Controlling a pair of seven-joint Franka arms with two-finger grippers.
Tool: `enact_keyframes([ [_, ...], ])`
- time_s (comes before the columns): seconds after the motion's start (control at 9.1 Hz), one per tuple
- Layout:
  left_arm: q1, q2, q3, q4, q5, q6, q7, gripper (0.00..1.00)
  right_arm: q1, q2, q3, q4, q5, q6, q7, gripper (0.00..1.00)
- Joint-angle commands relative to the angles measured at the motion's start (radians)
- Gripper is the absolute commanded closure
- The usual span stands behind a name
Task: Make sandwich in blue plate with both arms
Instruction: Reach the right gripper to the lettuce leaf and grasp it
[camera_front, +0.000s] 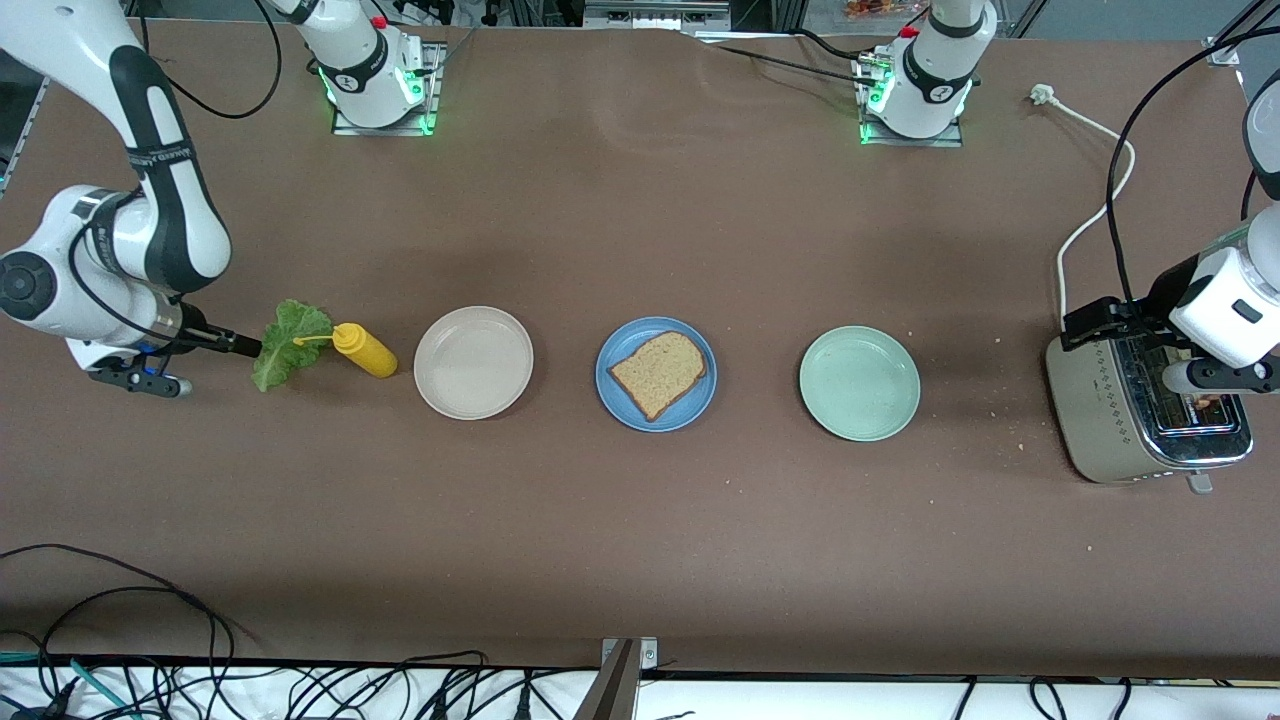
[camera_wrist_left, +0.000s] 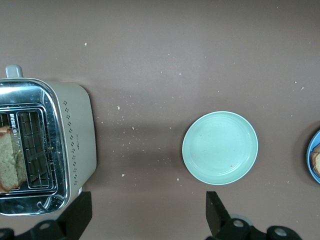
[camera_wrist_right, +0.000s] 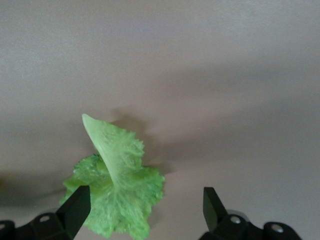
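Both grippers gaping, left gripper (camera_wrist_left: 147, 220) over half-cropped toaster (camera_wrist_left: 47, 145), right gripper (camera_wrist_right: 142, 212) above lettuce (camera_wrist_right: 117, 200).

So off to the side of the main stuff: a cream plate (camera_front: 473, 362) and a mint plate (camera_front: 859, 383) sit in the same row across the brown table (camera_front: 640, 520), the cream one toward the right arm's end, the mint one toward the left arm's end, well apart. A yellow squeeze bottle (camera_front: 364, 350) lies on its side just beside the cream plate, nozzle pointing away from it. At the left arm's end stands a silver toaster (camera_front: 1110, 420) with a slice poking out of one slot (camera_wrist_left: 11, 160); its white cord (camera_front: 1090, 215) trails up the table to a loose plug (camera_front: 1043, 95). Crumbs (camera_wrist_left: 123, 175) are scattered between toaster and mint plate.
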Motion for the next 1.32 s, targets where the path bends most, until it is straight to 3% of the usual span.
enact_keyframes([
  [0.0, 0.006, -0.008, -0.003, -0.006, -0.017, -0.009, 0.024, 0.0, 0.005, 0.061, 0.005, -0.025, 0.02, 0.131, 0.013, 0.0],
  [0.66, 0.003, -0.006, -0.003, -0.006, -0.017, -0.008, 0.024, 0.0, 0.002, 0.108, 0.011, -0.028, 0.025, 0.168, 0.005, 0.02],
  [0.77, 0.003, -0.006, -0.003, -0.006, -0.017, -0.009, 0.024, 0.0, 0.002, 0.108, 0.011, -0.028, 0.025, 0.165, 0.005, 0.23],
  [0.88, 0.003, -0.006, -0.003, -0.006, -0.017, -0.008, 0.024, 0.0, 0.004, 0.107, 0.013, -0.025, 0.025, 0.158, 0.0, 0.61],
  [0.99, 0.003, -0.006, -0.003, -0.006, -0.017, -0.009, 0.026, 0.0, 0.004, 0.105, 0.013, -0.02, 0.025, 0.158, -0.007, 0.82],
  [1.1, 0.003, -0.006, -0.003, -0.006, -0.017, -0.009, 0.024, 0.0, 0.004, 0.102, 0.013, -0.017, 0.025, 0.15, -0.009, 0.96],
  [1.21, 0.003, -0.006, -0.003, -0.006, -0.017, -0.009, 0.023, 0.0, 0.004, 0.102, 0.013, -0.014, 0.023, 0.147, -0.018, 1.0],
])
